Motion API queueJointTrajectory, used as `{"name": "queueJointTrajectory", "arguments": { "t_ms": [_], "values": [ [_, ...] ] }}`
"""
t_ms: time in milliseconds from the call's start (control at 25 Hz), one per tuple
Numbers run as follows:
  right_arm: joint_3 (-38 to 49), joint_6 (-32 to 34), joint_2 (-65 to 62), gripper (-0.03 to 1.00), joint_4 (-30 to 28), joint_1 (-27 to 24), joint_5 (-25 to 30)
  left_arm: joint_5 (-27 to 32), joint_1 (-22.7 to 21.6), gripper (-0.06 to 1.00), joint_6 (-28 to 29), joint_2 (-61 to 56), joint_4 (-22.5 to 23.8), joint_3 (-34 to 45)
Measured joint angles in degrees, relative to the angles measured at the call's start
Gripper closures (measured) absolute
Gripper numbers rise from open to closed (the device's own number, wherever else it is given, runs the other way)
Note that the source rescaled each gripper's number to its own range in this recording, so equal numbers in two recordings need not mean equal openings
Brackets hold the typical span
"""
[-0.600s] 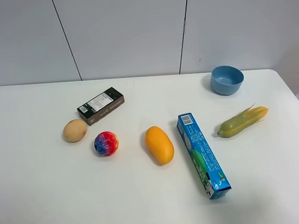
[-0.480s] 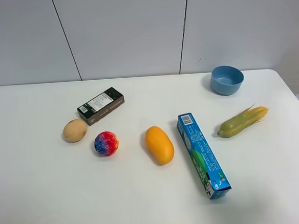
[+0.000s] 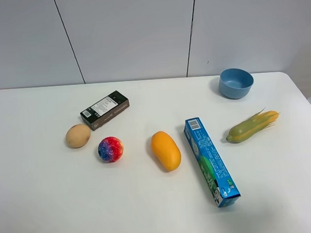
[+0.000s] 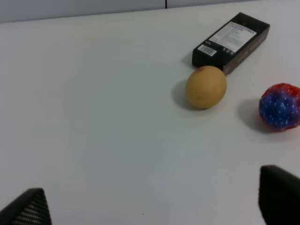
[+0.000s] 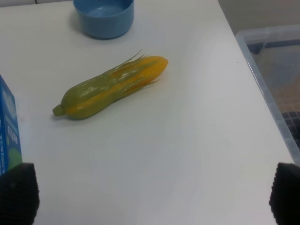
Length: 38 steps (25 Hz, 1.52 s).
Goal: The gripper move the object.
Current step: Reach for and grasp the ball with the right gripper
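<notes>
The rainbow-mottled ball [image 3: 110, 149] lies on the white table [image 3: 55, 209], left of centre, between a tan egg-shaped object [image 3: 78, 136] and an orange mango [image 3: 165, 150]. Neither arm shows in the exterior high view. In the left wrist view the ball [image 4: 280, 106] lies ahead and to one side of my left gripper [image 4: 152, 206], which is open and empty and well short of the ball. Only its two black fingertips [image 4: 28, 208] show. My right gripper [image 5: 151, 197] is open and empty over bare table, far from the ball.
A black box [image 3: 105, 110] lies behind the egg-shaped object. A long blue carton [image 3: 211, 160], a corn cob [image 3: 251, 126] and a blue bowl [image 3: 236, 82] are on the right half. A clear plastic bin [image 5: 276, 70] stands beyond the table's right edge.
</notes>
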<state>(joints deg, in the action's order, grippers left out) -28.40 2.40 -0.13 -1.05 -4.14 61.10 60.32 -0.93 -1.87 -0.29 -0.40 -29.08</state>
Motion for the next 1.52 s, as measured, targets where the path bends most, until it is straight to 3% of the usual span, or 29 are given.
{"name": "queueJointTrajectory", "arguments": {
  "t_ms": [280, 520, 840, 1240, 1360, 1520],
  "values": [
    [-2.2, -2.4, 2.7, -0.02, 0.5, 0.0, 0.2, 0.0, 0.0, -0.06, 0.0, 0.0, 0.0, 0.0],
    [-17.9, -9.0, 17.2, -0.02, 2.8, 0.0, 0.1, 0.0, 0.0, -0.06, 0.0, 0.0, 0.0, 0.0],
    [-40.8, -18.3, 42.2, -0.02, 13.9, 0.0, -1.4, 0.0, 0.0, -0.06, 0.0, 0.0, 0.0, 0.0],
    [-61.9, -28.9, 72.7, -0.02, 35.0, 0.1, 2.3, 0.0, 0.0, -0.06, 0.0, 0.0, 0.0, 0.0],
    [-65.8, -30.3, 78.6, -0.02, 36.5, 2.1, 3.2, 0.0, 0.0, -0.06, 0.0, 0.0, 0.0, 0.0],
    [-70.3, -29.4, 85.4, -0.02, 29.4, 12.4, 2.7, 0.0, 0.0, -0.06, 0.0, 0.0, 0.0, 0.0]
  ]
}}
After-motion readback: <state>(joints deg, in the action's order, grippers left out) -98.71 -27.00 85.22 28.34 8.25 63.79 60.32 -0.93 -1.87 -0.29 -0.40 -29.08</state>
